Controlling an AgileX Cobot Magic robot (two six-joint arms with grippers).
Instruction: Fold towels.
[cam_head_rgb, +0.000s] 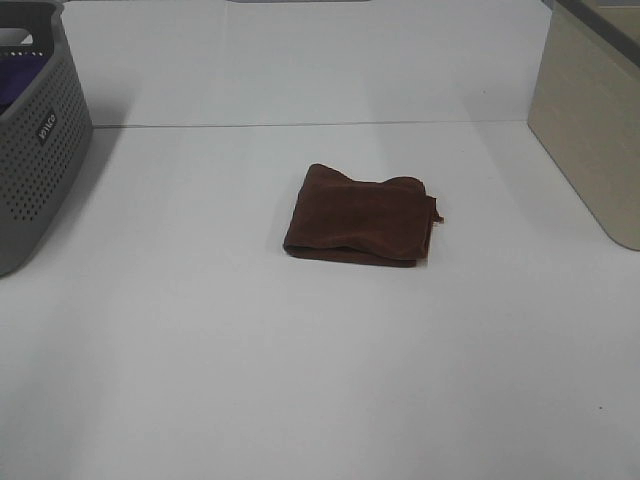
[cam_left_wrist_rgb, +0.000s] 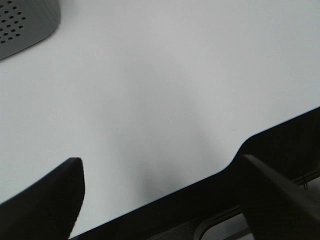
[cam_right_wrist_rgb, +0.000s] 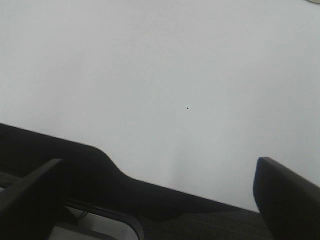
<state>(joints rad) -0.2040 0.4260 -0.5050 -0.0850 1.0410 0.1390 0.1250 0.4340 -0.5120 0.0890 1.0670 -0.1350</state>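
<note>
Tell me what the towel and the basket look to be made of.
Towel: soft brown terry-like cloth, matte; it lies folded in limp layers with a fuzzy face. Basket: probably grey moulded plastic, matte; its wall is stiff with neat rows of small holes.

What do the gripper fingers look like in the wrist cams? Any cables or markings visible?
Only the fingertips show. The left gripper has two plain black fingers, matte, with rounded, tapered tips. The right gripper looks the same: black fingers, smooth and unmarked. No cables, logos or labels can be seen on either. The arms themselves are out of frame in the high view.
</note>
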